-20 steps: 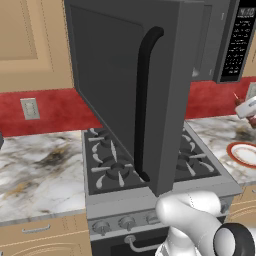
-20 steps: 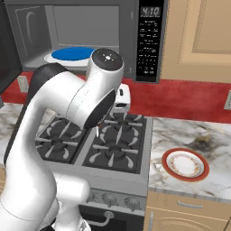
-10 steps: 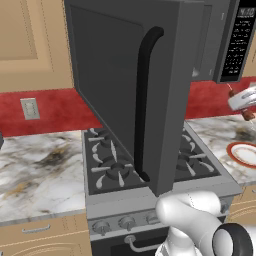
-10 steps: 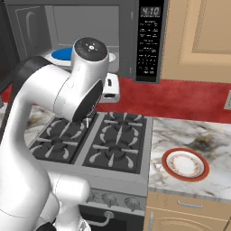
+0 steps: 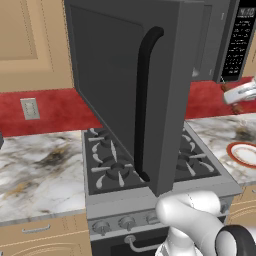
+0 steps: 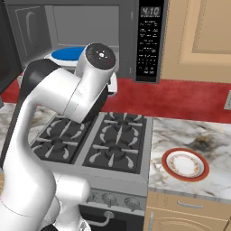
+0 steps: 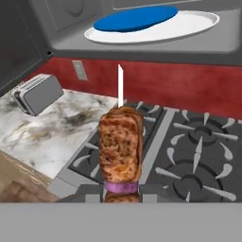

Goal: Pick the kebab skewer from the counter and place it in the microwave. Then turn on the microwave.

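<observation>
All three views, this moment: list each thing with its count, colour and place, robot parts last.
Kebab skewer of brown-red meat chunks: one, held upright over the stove.
Dark grey microwave: one, above the stove, door swung open.
White turntable with blue disc: one, inside the microwave.
Grey gas stove top: one, between the counters.
White-grey marble counter: both sides of the stove.
Red-rimmed white plate: one, on the right counter.
Silver toaster: one, on the left counter.
White gripper: one, jaws shut on the skewer.
</observation>
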Robot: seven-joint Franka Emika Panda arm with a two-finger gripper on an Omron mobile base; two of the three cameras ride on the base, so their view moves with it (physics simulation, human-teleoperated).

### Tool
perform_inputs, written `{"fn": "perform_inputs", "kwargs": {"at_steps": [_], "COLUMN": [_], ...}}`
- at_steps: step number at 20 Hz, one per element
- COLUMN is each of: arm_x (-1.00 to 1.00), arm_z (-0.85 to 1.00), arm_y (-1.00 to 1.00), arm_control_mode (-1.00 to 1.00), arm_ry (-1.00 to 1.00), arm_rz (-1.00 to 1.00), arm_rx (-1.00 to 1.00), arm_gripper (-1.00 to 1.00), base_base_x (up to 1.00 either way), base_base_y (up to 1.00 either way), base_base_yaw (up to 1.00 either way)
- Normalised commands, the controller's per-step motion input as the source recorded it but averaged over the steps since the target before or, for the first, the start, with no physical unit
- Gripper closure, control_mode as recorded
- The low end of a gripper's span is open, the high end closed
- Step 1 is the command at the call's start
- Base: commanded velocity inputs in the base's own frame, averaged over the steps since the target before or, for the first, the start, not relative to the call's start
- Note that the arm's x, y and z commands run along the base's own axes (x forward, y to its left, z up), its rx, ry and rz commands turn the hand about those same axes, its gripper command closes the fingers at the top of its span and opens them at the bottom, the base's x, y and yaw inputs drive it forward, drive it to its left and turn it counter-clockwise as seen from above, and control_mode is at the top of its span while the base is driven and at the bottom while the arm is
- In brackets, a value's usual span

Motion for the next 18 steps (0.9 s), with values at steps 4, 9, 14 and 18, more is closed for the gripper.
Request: {"fn": "perform_inputs", "kwargs": {"at_steps": [4,9,14,18], "arm_x": [0.2,0.11,0.03,0.14], "arm_z": [0.16,0.28,0.29,0.23], "arm_y": [0.11,0.2,0.3,0.28], "arm_control_mode": [-1.0,-1.0,-1.0,-1.0], "arm_ry": [-0.13,-0.1,-0.12,-0.11], "arm_rz": [0.11,0.06,0.0,0.0], "arm_rx": [0.08,0.0,-0.05,-0.04], "arm_gripper": [1.0,1.0,1.0,1.0], "base_base_x": [0.0,0.0,0.0,0.0], "base_base_y": [0.0,0.0,0.0,0.0], "base_base_yaw": [0.0,0.0,0.0,0.0]}}
